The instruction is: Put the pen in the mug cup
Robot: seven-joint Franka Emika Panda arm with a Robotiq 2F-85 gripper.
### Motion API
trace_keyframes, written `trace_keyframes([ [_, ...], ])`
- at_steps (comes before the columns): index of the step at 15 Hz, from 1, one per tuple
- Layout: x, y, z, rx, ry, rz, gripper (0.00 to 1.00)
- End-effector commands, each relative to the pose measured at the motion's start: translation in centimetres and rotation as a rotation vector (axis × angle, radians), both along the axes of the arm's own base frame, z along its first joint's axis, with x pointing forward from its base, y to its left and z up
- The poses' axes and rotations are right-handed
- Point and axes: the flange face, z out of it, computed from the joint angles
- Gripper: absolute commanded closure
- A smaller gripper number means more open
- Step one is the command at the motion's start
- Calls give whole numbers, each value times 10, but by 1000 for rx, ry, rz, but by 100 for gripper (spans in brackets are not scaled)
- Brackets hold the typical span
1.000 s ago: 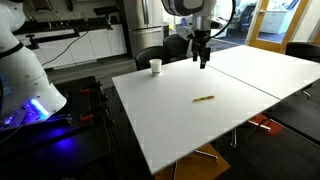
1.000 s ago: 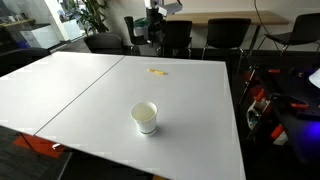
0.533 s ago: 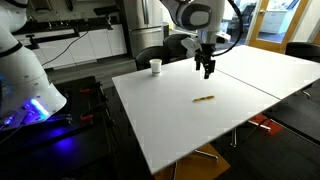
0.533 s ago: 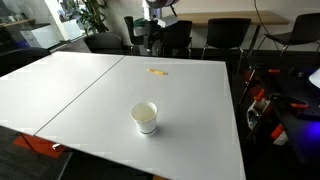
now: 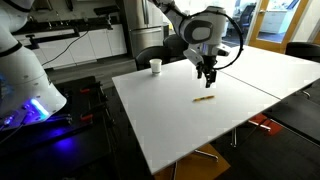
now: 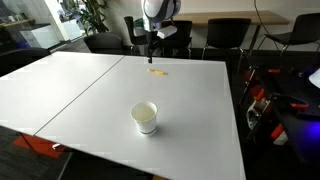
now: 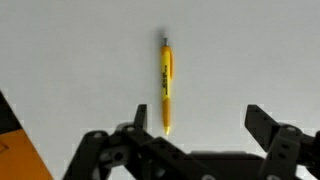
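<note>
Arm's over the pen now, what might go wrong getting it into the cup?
1. In the wrist view the pen lies nearer one finger than the middle of the open gripper, so a descent might land on it or nudge it.
2. It is thin and flat on the table; the fingers may close without it.
3. The cup is small and stands well away; a tilted pen could miss or tip it.
</note>
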Motion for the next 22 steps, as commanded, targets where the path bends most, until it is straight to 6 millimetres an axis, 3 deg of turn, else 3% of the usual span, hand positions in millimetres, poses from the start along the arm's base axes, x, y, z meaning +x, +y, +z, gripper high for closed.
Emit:
trace_keyframes([
  [1,10,-1,-15,2,-25,-32,0],
  [10,14,-9,-48,17,-6,-62,0],
  [22,24,-17,-71,12,2,-89,0],
])
